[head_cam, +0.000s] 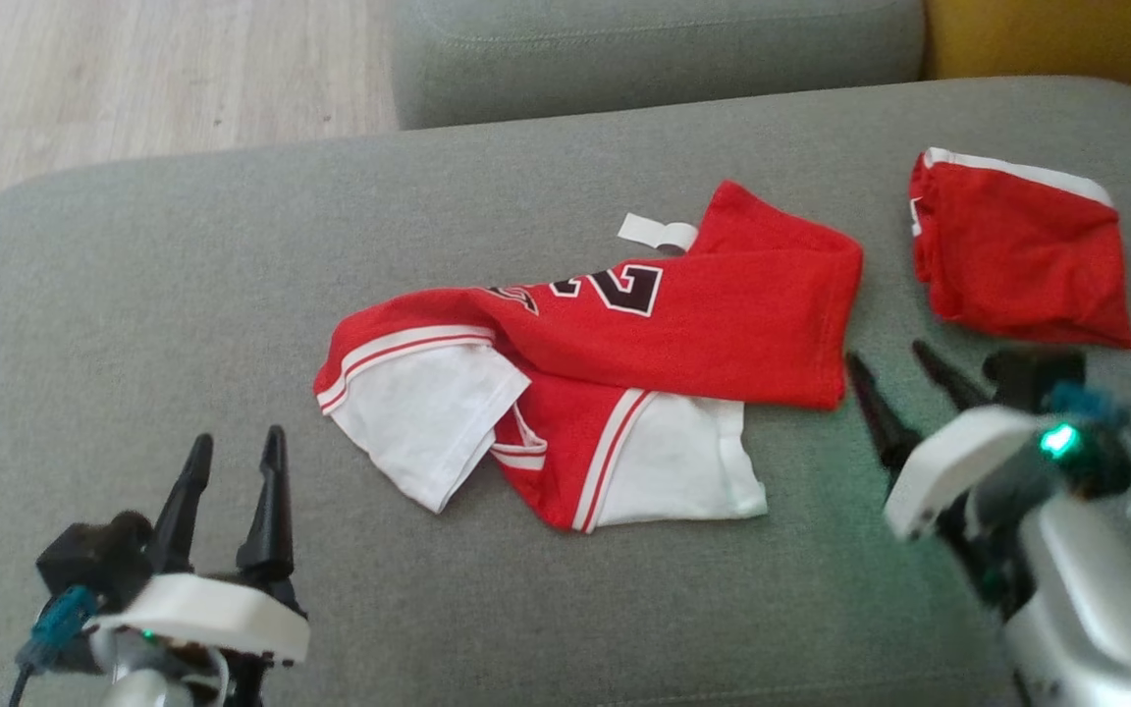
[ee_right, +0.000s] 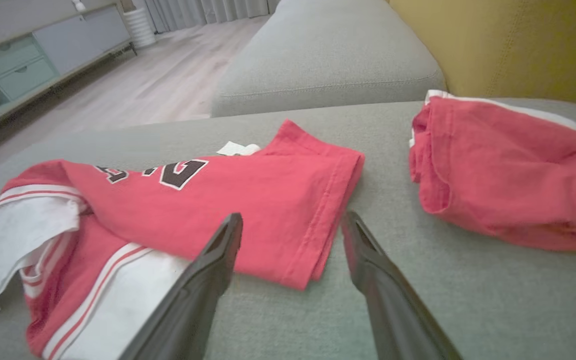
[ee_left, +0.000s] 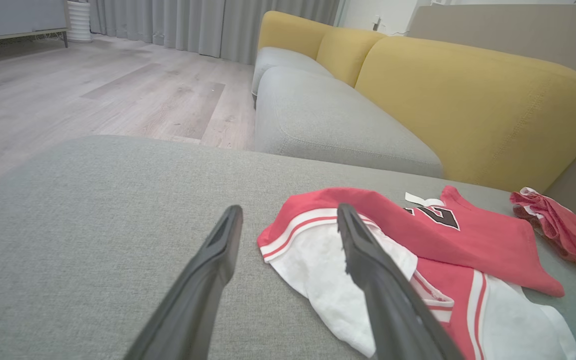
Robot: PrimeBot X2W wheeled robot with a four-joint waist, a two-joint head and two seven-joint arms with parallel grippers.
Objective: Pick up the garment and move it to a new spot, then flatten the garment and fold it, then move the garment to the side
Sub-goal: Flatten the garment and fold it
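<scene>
Observed garment lying rumpled at centre of grey cushion, red layer folded over white panels, number print facing up. Noted second red piece folded near cushion's far right corner. Found left tool over cushion's near left, spread wide, empty. Found right tool over cushion's near right, likewise spread, gripping nothing.

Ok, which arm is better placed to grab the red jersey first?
Right, probably. The right claw, open, sits just off the red jersey's folded edge, which lies right ahead of it in the right wrist view. The left claw, also open, stands farther back from the white sleeve.
</scene>
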